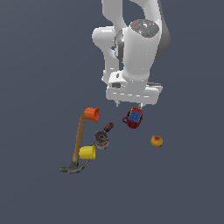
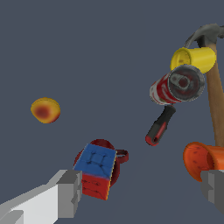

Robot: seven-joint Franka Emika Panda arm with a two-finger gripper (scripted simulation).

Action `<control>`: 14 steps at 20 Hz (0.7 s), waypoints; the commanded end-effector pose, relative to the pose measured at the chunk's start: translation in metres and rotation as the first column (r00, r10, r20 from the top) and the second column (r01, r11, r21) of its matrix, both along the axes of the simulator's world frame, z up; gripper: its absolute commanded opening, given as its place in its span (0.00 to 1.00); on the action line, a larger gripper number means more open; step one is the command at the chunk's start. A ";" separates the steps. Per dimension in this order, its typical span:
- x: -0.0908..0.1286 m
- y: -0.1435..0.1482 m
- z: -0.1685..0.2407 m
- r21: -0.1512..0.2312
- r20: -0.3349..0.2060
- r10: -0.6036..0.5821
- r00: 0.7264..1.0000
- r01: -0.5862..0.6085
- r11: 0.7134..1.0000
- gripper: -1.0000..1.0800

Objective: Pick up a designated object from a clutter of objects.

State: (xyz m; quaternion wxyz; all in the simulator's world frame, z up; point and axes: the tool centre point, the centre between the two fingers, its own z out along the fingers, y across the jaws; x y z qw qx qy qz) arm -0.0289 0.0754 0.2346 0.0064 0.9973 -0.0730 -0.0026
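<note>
The blue cube [image 1: 135, 116] with dark grid lines rests on top of the dark red mug [image 1: 127, 119]. In the wrist view the cube [image 2: 96, 160] shows a blue top face and a red side, with the mug [image 2: 122, 155] under it. My gripper [image 1: 129, 105] hangs just above the cube and mug, open and empty. In the wrist view one of the fingers [image 2: 70, 192] is beside the cube and the other is by the orange cup [image 2: 202, 159]; the gripper [image 2: 142, 192] holds nothing.
An orange cup [image 1: 92, 113], a wooden-handled hammer [image 1: 79, 138], a yellow cup [image 1: 87, 152] and a red-grey tool [image 1: 104, 136] lie toward the exterior view's left of the mug. An orange-red fruit [image 1: 157, 141] lies alone toward its right.
</note>
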 end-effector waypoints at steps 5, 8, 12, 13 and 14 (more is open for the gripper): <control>-0.020 0.027 -0.036 0.005 0.004 -0.101 0.995 0.101 0.995 0.96; -0.028 0.036 -0.049 0.007 0.005 -0.137 0.991 0.137 0.991 0.96; -0.038 0.045 -0.061 0.010 0.006 -0.174 0.985 0.174 0.985 0.96; -0.039 0.047 -0.064 0.010 0.006 -0.181 0.984 0.181 0.983 0.96; -0.041 0.049 -0.066 0.011 0.006 -0.187 0.982 0.187 0.982 0.96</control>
